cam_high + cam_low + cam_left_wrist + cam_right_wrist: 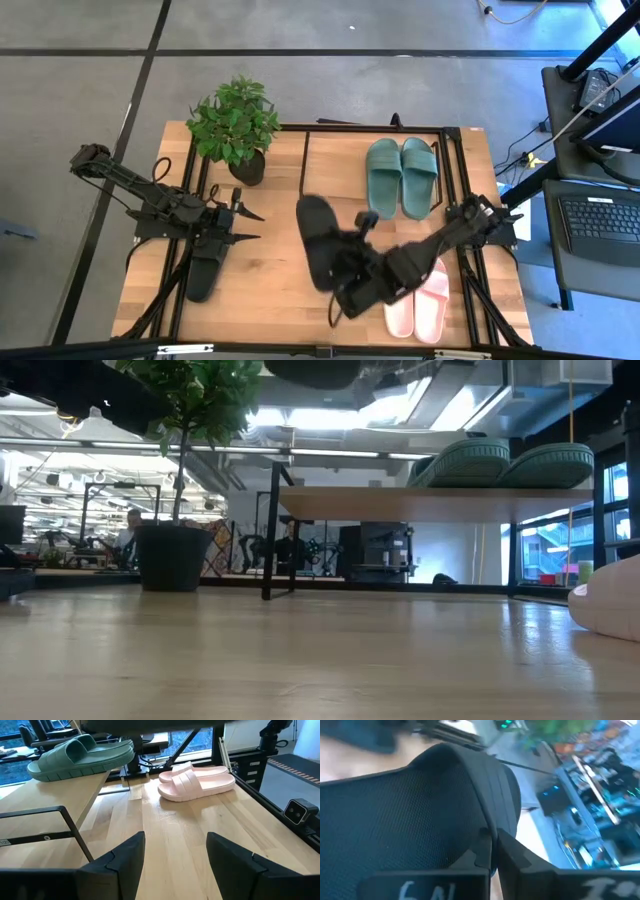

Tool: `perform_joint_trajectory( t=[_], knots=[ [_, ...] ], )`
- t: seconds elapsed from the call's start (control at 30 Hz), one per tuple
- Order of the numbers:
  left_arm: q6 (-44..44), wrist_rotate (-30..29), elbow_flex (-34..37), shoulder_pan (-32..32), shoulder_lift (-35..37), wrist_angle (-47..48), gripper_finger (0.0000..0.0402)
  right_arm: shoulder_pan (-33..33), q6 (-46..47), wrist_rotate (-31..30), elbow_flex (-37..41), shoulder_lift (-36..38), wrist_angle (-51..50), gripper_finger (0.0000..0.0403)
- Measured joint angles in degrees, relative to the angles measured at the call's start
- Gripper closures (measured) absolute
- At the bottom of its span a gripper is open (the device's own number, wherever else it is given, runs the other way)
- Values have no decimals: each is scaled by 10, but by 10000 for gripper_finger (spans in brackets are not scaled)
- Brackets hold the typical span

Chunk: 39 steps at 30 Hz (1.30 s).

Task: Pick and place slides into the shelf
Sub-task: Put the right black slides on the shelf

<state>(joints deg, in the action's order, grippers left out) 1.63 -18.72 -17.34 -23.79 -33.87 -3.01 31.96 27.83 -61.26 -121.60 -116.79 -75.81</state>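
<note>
My right gripper (348, 264) is shut on a black slide (318, 240), which hangs high over the table's middle and shows at the top of the low view (310, 370). A second black slide (204, 276) lies on the table at the near left, under my left arm. My left gripper (175, 860) stands open above it and holds nothing. The dark green pair (401, 178) rests sole down on the shelf's top board (330, 160). The pale pink pair (420, 300) lies on the table at the near right. My right gripper pinches the black slide's wide strap (489, 822) between its two fingers, at the strap's edge next to the footbed (395, 820). The fingers come from the table's near right, slanting down. The slide is lifted clear of the table.
A potted plant (235, 125) stands at the far left, beside the shelf's black side frame (270, 530). Bare tabletop (270, 290) lies between the two arms. There is open room under the shelf board (440, 505). Desks and a laptop stand beyond the table's right edge.
</note>
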Motion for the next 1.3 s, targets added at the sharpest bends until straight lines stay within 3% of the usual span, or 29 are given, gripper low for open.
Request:
perform_joint_trajectory(
  t=[0.2, 0.37, 0.8, 1.03, 1.3],
  knots=[
    [0, 0, 0, 0, 0, 0, 198, -74, -28, 4, -20, 0, -35, 391],
    [0, 0, 0, 0, 0, 0, 198, -128, 6, 24, -19, -1, -145, 391],
    [0, 0, 0, 0, 0, 12, 198, -170, -54, 25, 50, 60, -140, 391],
    [4, 0, 0, 0, 0, 14, 198, -207, -44, 28, 155, 123, -91, 391],
    [5, 0, 0, 0, 0, 23, 198, -260, -131, 88, 253, 145, 35, 391]
  ],
)
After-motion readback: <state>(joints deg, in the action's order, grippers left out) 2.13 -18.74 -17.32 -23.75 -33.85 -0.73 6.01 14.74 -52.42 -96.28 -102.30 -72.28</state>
